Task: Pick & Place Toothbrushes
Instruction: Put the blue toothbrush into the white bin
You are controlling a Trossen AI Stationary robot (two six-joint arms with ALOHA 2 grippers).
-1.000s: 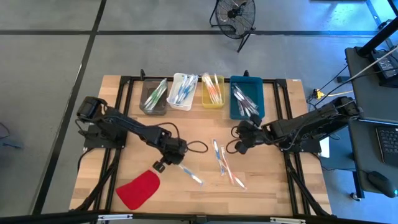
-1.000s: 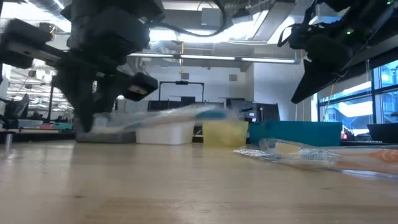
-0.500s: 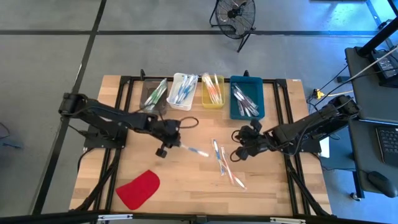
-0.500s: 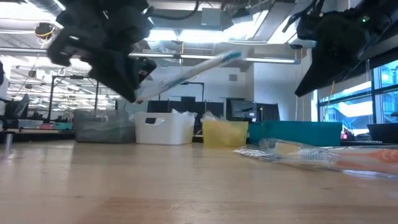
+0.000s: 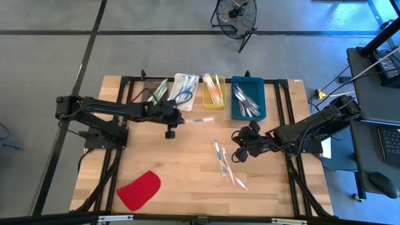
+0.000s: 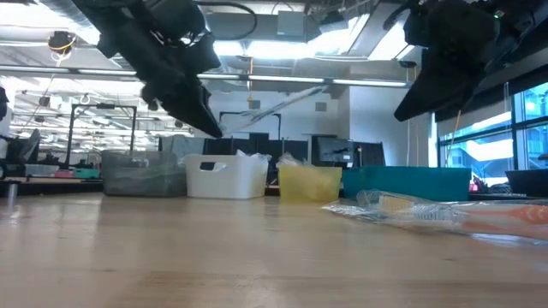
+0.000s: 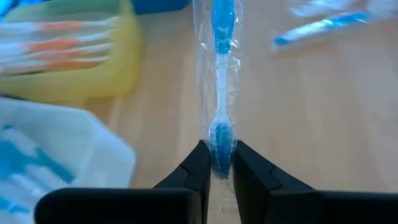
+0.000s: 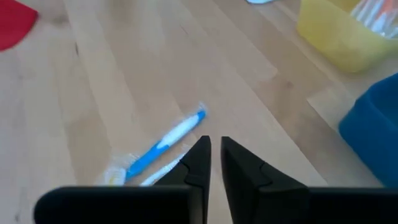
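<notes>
From above, the left gripper (image 5: 177, 119) hangs just before the white bin (image 5: 185, 91), pinching a clear-wrapped blue toothbrush (image 5: 199, 119) that juts out beyond its tips. The left wrist view shows its fingers (image 7: 198, 167) clamping the blue brush head. The right gripper (image 8: 215, 152) — narrowed, empty — hovers beside loose wrapped toothbrushes (image 5: 223, 161) on the wooden table (image 5: 187, 169).

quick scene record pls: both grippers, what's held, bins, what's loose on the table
left gripper: shut on blue toothbrush, raised near the white bin
right gripper: shut, empty, above loose toothbrushes at table centre-right
bins, back row: grey bin, white bin, yellow bin, blue bin, each with toothbrushes in it
other: flat red piece, front left
table: wood
</notes>
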